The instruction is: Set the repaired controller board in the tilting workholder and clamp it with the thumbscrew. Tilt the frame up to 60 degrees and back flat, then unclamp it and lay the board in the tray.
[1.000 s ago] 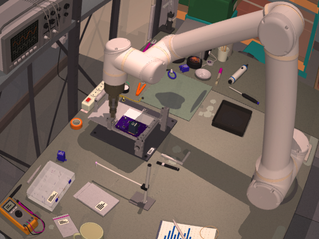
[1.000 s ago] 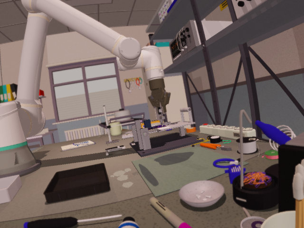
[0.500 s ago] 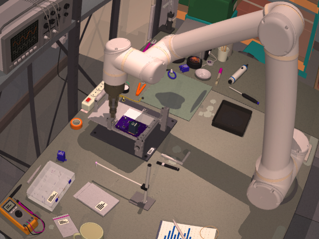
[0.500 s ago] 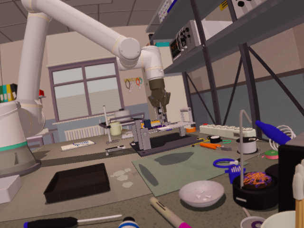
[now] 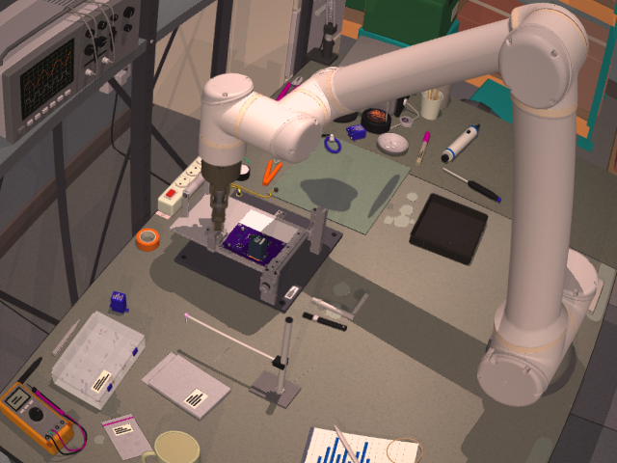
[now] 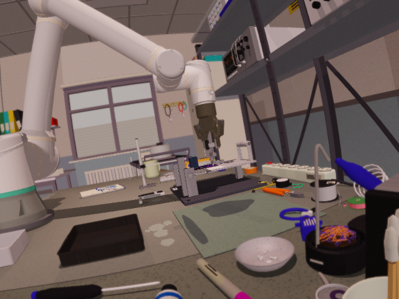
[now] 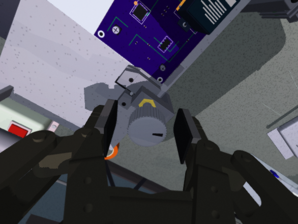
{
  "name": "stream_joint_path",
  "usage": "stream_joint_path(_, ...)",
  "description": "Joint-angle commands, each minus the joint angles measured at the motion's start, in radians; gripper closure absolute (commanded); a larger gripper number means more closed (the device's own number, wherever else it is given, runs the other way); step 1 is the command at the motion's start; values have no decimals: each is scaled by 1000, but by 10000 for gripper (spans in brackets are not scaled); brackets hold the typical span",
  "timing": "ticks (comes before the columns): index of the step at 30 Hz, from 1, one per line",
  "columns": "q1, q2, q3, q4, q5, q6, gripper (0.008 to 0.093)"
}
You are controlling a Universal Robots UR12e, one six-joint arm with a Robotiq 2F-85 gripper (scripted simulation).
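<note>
The thumbscrew [image 7: 147,129], a grey knurled knob with a black index line, is hidden behind my fingers from the side and shows only to the wrist camera, at the frame's corner. It sits between the open fingers of my gripper [image 7: 145,135] [image 5: 217,238] [image 6: 211,148], which hold nothing. The purple controller board [image 5: 253,244] [image 7: 150,35] lies flat in the tilting workholder [image 5: 259,249] [image 6: 206,175], under a small clamp jaw beside the knob. The frame sits level on its dark base plate. The black tray [image 5: 448,228] [image 6: 101,238] lies empty to the right of the workholder.
A green mat [image 5: 344,182] lies behind the workholder, between it and the tray. A power strip [image 5: 180,189] and an orange tape roll [image 5: 148,239] sit to its left. A marker [image 5: 324,321], a stand with a rod [image 5: 279,369] and a parts box [image 5: 97,359] lie in front.
</note>
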Motion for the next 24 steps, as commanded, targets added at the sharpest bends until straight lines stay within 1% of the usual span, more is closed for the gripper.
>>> stream_joint_path(1,0,-1,-1,0,0,0,474)
stream_joint_path(9,0,-8,-5,11,0,0,474)
stream_joint_path(19,0,-59,-39,96,0,0,474)
stream_joint_path(24,0,-69,-48,115,0,0,474)
